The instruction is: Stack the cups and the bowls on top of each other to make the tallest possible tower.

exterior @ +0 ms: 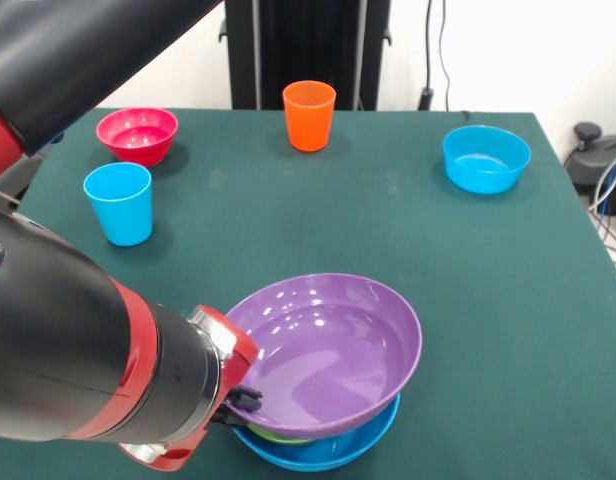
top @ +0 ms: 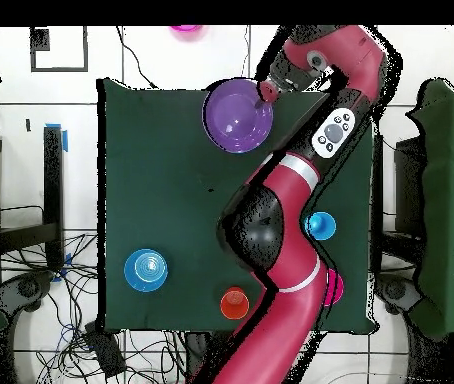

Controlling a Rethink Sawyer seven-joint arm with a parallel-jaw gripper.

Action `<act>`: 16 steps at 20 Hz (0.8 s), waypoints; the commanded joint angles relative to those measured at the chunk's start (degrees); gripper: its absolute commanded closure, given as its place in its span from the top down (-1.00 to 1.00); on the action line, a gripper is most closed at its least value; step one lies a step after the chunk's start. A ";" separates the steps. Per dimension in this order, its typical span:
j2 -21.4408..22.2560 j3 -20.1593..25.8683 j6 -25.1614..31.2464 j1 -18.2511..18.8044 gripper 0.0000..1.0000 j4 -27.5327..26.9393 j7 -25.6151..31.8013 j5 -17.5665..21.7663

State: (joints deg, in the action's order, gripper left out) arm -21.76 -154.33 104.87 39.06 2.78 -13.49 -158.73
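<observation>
So the hand [exterior: 246, 398] is pinched on the near-side rim of the purple bowl [exterior: 328, 350], gripping it by the edge, which makes sense since the bowl is way too wide to grab across. The purple bowl sits tilted on top of a blue bowl [exterior: 323, 452], with a sliver of green bowl [exterior: 278, 436] peeking out between them, so that's the tower so far. My guess is the tilt is because the hand is lifting or lowering one side by the rim, so it isn't fully seated.

Everything else is spread out relative to the purple bowl: the light blue cup [exterior: 119, 203] is off to its far left, the pink bowl [exterior: 138, 134] is beyond that cup, the orange cup [exterior: 309, 115] is straight behind the purple bowl near the far edge of the table [exterior: 508, 300], and a second blue bowl [exterior: 486, 157] is off to its far right. All loose, none stacked yet.
</observation>
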 commanded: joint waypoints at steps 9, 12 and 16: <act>1.95 -7.85 -6.63 -1.29 -1.00 -1.65 10.20 0.50; 1.76 -7.49 -8.78 -1.72 -1.00 -1.72 7.64 0.45; 1.79 -7.18 -10.07 -2.19 -1.00 -1.72 7.09 0.71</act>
State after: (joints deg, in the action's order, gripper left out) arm -21.76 -155.91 100.91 38.87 4.23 -12.93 -158.74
